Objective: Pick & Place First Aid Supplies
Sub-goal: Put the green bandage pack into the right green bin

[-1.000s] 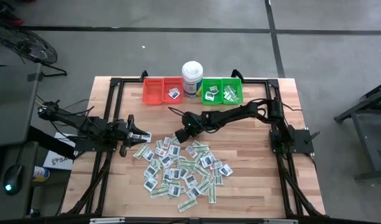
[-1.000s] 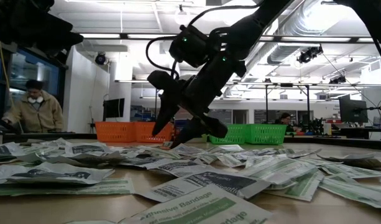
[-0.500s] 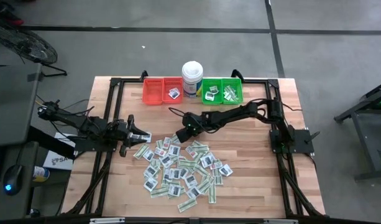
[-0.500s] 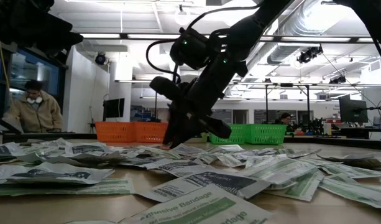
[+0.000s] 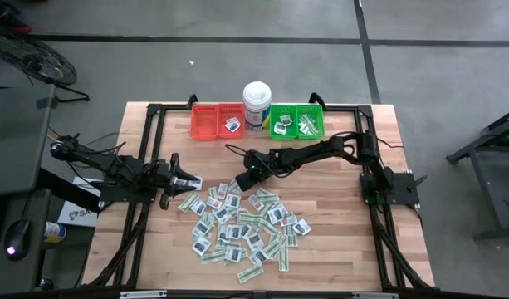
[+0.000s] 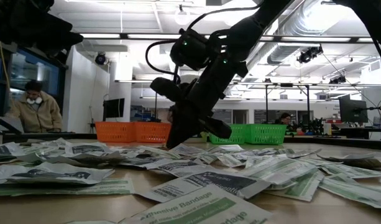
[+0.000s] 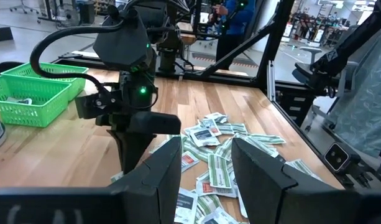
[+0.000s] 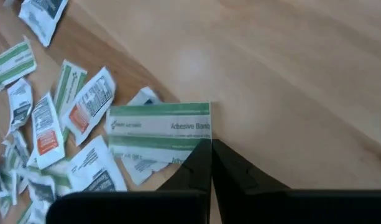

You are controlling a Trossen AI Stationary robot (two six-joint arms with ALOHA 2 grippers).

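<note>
Green-and-white adhesive bandage strip (image 8: 159,118) is pinched at its edge by the right end effector (image 8: 210,155), fingers together, at the packet pile's (image 5: 242,224) far edge on the wooden counter (image 5: 337,216). Its arm reaches low across. The left end effector (image 5: 188,181), fingers apart, hovers beside the pile.

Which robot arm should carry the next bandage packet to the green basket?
The right one, probably. Its gripper is down at the pile's far edge with jaws pinched on a green-and-white bandage packet, close to the green basket. The left gripper waits at the pile's left edge, holding nothing.
</note>
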